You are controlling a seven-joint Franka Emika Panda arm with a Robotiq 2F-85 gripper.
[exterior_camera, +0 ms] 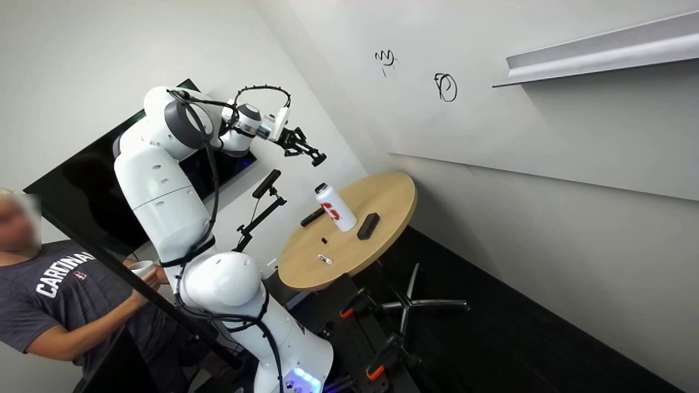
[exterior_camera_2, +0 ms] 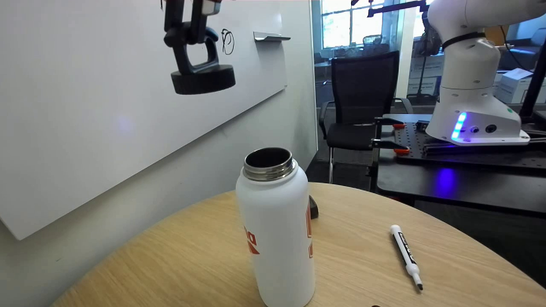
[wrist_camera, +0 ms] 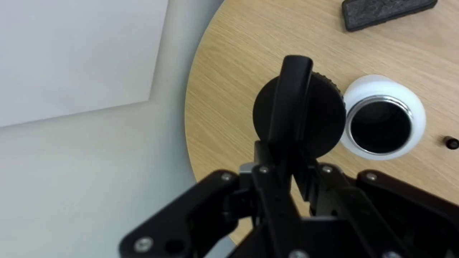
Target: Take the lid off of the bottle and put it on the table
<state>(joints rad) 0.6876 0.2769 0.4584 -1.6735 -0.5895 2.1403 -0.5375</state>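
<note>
Wrist view is giving us the lid (wrist_camera: 324, 116) hanging in the air, and we're seeing the jaws clamped together on its handle (wrist_camera: 291, 98). In an exterior view the bottle (exterior_camera_2: 279, 230) is standing upright on the tabletop (exterior_camera_2: 354, 238), its threaded mouth bare, so by our reading the removal is done and we're facing the set-down. How are we wanting to play it? Sideways first: from the wrist, the lid's rim is slightly overlapping the bottle's shoulder, and clipping that could be tipping an open bottle. Then we're favouring a slow, straight descent, minding the tabletop's curved edge on the opposite side. The lid is looking a touch tilted, so we're advising letting its low side meet the tabletop, easing it flat, and only then parting the jaws.

Across the pale round wood, a dark block (wrist_camera: 389, 12), probably an eraser, is lying near the bottle; a white marker (exterior_camera_2: 407, 256) is lying with its nib showing, and a small dark piece (wrist_camera: 451, 143), perhaps its cap, is sitting between marker and bottle. Beyond, a scribbled-on whiteboard (exterior_camera: 508, 131) is running along one wall, a dark screen (exterior_camera: 87, 177) is hanging on another, a chair (exterior_camera_2: 364, 89) is standing, and someone (exterior_camera: 65, 284) is holding a white hand controller.
</note>
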